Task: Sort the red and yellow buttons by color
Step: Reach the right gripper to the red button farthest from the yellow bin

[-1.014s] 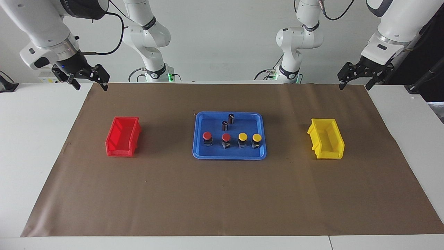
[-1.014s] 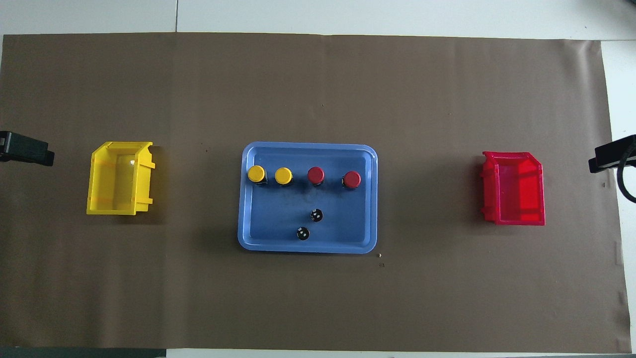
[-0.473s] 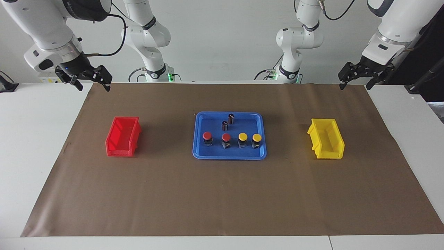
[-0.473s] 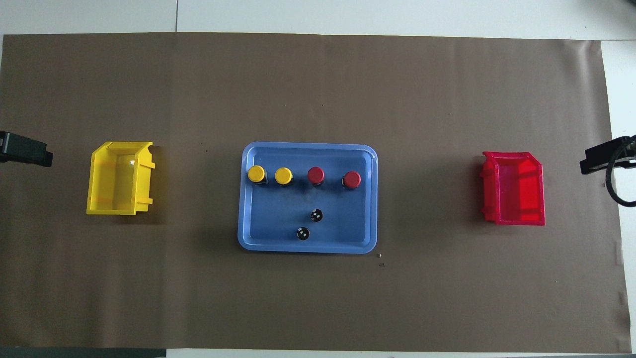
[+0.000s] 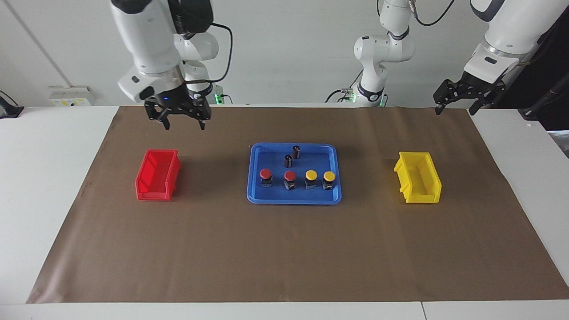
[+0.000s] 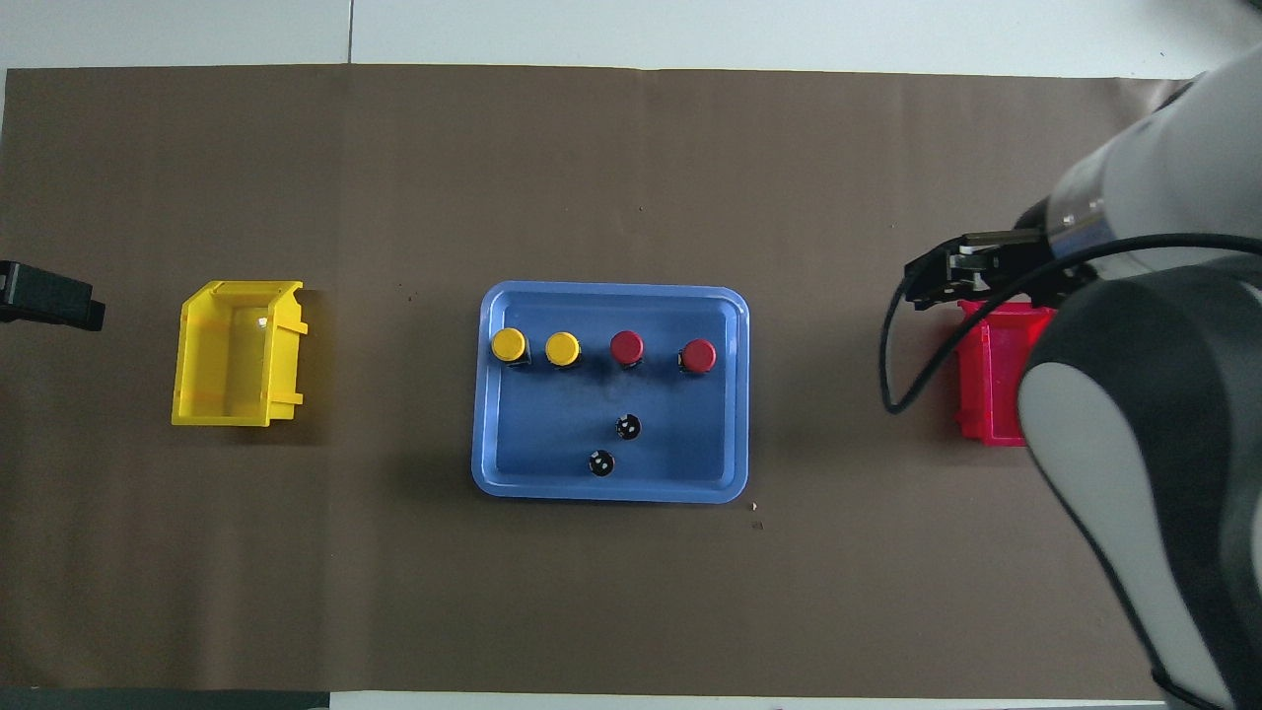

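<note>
Spreading wide and holding nothing, my right fingers hang over the mat near the red bin, having swung in from the bench's end. My left fingers wait, apart, empty. Red and yellow buttons sit rowed in the blue tray.

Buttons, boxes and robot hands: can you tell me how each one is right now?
red buttons: two, upright in the blue tray, not sorted yet.
yellow buttons: two, upright in the tray beside the red ones.
dark cylinders: two, standing in the tray.
red bin: empty.
yellow bin: empty.
right gripper: open, empty, up over the mat by the red bin.
left gripper: open, empty, waiting.
</note>
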Tool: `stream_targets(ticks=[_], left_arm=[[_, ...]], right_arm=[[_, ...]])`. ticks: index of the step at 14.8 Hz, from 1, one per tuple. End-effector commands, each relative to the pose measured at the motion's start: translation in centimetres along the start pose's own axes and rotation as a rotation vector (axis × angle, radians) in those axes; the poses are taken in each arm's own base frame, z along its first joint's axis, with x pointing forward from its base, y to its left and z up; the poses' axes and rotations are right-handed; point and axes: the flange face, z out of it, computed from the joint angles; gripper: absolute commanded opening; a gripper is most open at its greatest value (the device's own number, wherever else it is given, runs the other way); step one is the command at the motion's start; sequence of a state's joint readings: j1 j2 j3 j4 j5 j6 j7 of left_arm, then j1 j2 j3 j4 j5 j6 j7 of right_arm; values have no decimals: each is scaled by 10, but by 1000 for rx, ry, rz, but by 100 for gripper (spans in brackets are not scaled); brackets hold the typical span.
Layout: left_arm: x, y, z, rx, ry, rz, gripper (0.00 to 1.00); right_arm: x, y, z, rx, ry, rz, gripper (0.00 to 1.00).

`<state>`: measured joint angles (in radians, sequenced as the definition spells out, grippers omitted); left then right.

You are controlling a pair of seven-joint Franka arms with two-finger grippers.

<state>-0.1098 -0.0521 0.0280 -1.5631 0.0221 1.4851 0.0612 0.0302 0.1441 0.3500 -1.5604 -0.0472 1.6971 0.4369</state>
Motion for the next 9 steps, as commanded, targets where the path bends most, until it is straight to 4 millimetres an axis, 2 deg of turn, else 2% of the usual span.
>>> stream_targets(ticks=[1,4,7,9], left_arm=[[-8,-2,-2,-1,-8,-14,100],[-8,-2,-2,-1,-6,-14,100],[-8,-2,-2,-1,-8,-14,100],[-8,-2,-2,-1,-8,-14,100]], right_arm=[[-1,-66,65,-2,20,52,100],[-30,-79,128,18,60,34,100],[-37,-89,153,18,49,11,98],[-37,-86,165,32,64,13,95]])
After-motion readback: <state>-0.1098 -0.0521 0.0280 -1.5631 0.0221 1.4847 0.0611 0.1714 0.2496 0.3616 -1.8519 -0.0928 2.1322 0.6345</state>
